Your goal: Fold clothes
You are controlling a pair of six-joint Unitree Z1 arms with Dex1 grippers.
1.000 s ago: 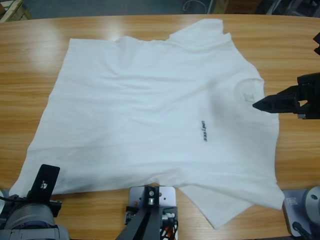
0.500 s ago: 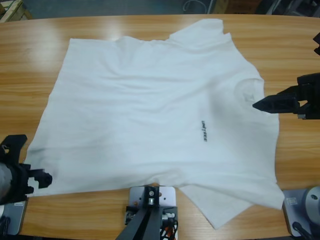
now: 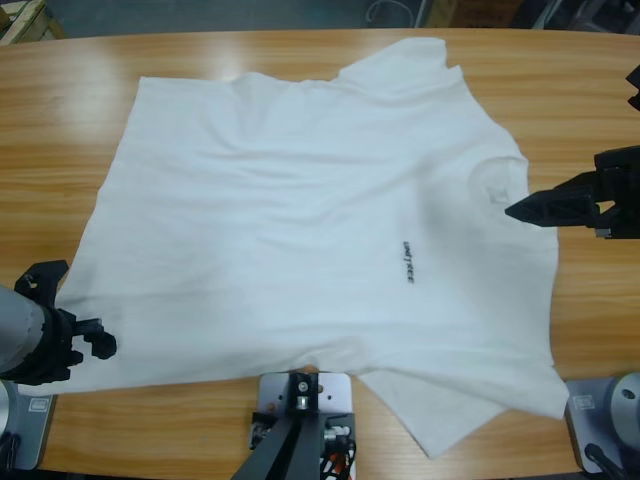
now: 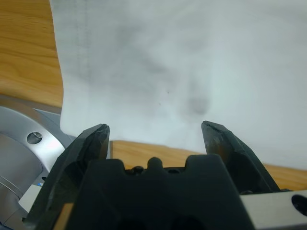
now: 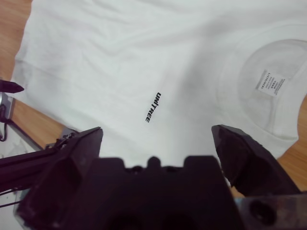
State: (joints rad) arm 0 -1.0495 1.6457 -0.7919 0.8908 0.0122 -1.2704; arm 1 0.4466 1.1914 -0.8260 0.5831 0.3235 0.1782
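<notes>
White T-shirt (image 3: 310, 240) lay flat on your wooden table (image 3: 300, 60) | left gripper (image 4: 156, 132) jaws apart over shirt's hem corner | right gripper (image 5: 158, 136) jaws apart beside shirt's collar (image 5: 268, 122)

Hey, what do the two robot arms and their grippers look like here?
Both grippers are black with two tapered, pointed jaws on a blocky black body. The left gripper sits on a rounded silver-grey arm segment; the right gripper narrows to a wedge-shaped tip. Cables and markings are visible at the arms' bases.
</notes>
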